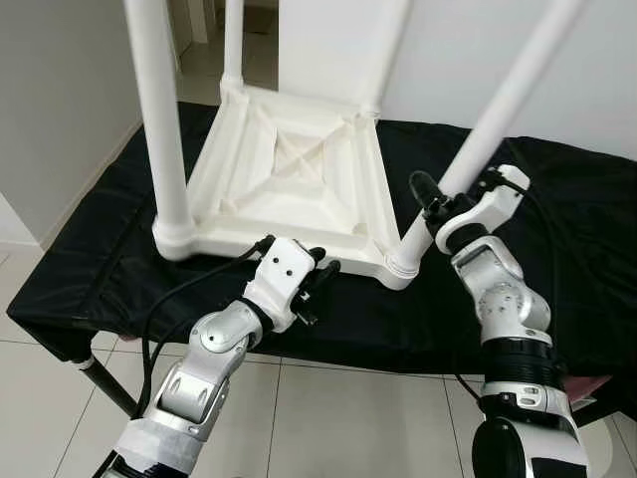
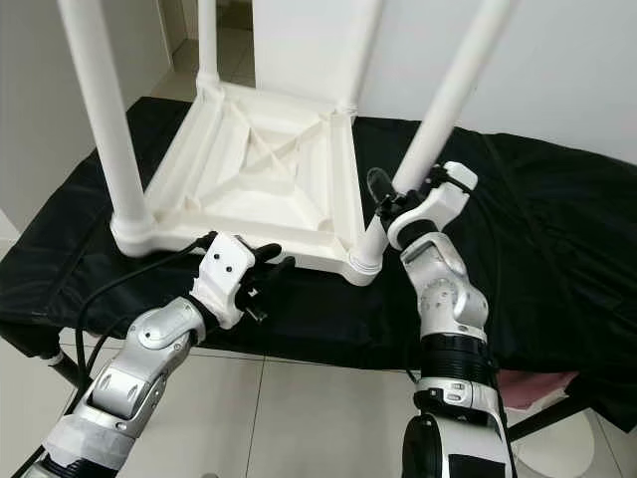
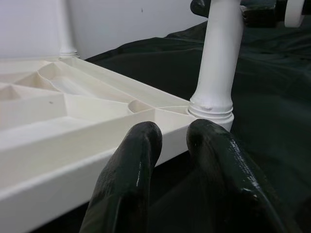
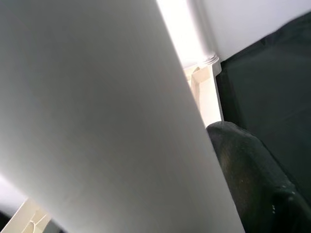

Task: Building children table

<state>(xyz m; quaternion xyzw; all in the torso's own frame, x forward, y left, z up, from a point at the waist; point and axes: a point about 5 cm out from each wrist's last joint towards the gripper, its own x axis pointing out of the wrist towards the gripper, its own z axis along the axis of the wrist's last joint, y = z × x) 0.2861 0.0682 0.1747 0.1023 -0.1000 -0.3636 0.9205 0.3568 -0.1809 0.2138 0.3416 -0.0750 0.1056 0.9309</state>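
Observation:
A white plastic children's table (image 1: 289, 169) lies upside down on a black-covered bench, its legs pointing up. The near right leg (image 1: 498, 110) leans outward from its corner socket (image 1: 403, 261). My right gripper (image 1: 448, 194) is shut on this leg a little above the socket. In the right wrist view the leg (image 4: 97, 121) runs beside one black finger (image 4: 248, 174). My left gripper (image 1: 323, 271) is partly open and empty, just in front of the tabletop's near edge. Its fingers (image 3: 131, 170) point at the rim (image 3: 58, 160) and the near right leg (image 3: 218, 58).
The black cloth (image 1: 567, 249) covers the bench to its front edge near my arms. White floor tiles (image 1: 328, 418) lie below. A grey wall (image 1: 60, 90) stands to the left, and a doorway (image 1: 204, 30) opens at the back.

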